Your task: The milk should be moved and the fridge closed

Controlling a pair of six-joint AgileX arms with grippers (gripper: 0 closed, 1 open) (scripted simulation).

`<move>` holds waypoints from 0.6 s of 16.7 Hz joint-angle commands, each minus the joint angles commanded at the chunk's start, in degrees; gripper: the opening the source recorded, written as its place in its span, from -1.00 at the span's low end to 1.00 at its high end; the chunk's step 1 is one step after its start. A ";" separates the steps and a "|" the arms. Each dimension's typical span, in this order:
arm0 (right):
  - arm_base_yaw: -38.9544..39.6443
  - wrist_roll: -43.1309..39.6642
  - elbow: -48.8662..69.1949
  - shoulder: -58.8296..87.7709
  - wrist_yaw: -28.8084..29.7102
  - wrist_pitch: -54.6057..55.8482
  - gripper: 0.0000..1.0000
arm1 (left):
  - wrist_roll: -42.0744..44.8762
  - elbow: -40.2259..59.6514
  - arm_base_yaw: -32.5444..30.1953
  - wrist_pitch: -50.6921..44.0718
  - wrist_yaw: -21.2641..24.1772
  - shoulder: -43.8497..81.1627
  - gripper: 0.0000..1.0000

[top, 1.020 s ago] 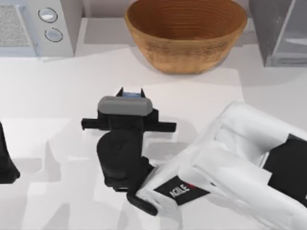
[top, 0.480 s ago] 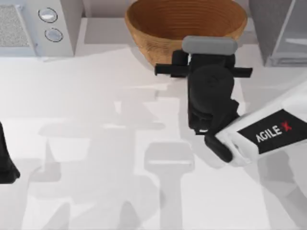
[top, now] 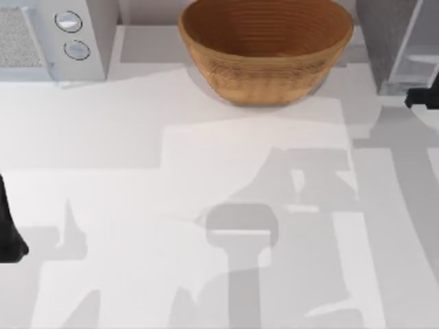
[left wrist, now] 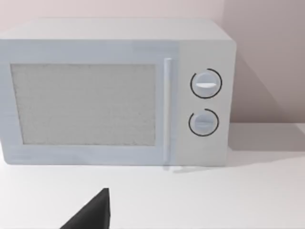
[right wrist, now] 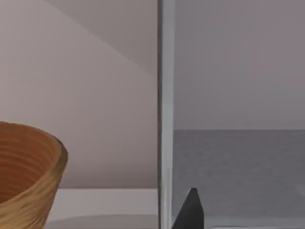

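- Desk (top: 137, 137): white, broad.
- Fridge (top: 391, 41): far right corner; grey speckled box, pale glassy door (right wrist: 166, 114) standing open, edge-on to the right wrist view.
- Microwave (left wrist: 114, 90): far left, two knobs.
- Basket (top: 266, 48): far centre, woven.
- Right tool (top: 425, 98): at right edge, just near of the fridge; whether spread or pinching cannot be told. Judged: carry the load squarely through the opening, clear of the door edge.
- Left tool (top: 8, 236): parked, left edge; grip unclear.
- Milk: location unclear.
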 joint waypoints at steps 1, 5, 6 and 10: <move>-2.47 -0.03 -2.45 -2.48 -2.49 -0.20 -1.00 | 0.00 0.00 0.00 0.00 0.00 0.00 1.00; -6.42 -0.09 -6.38 -6.44 -6.45 -0.54 -1.00 | 0.00 0.00 0.00 0.00 0.00 0.00 1.00; -6.42 -0.09 -6.38 -6.44 -6.45 -0.54 -1.00 | 0.00 0.00 0.00 0.00 0.00 0.00 1.00; -6.42 0.03 -5.41 -5.43 -6.48 -0.31 -1.00 | 0.00 0.00 0.00 0.00 0.00 0.00 1.00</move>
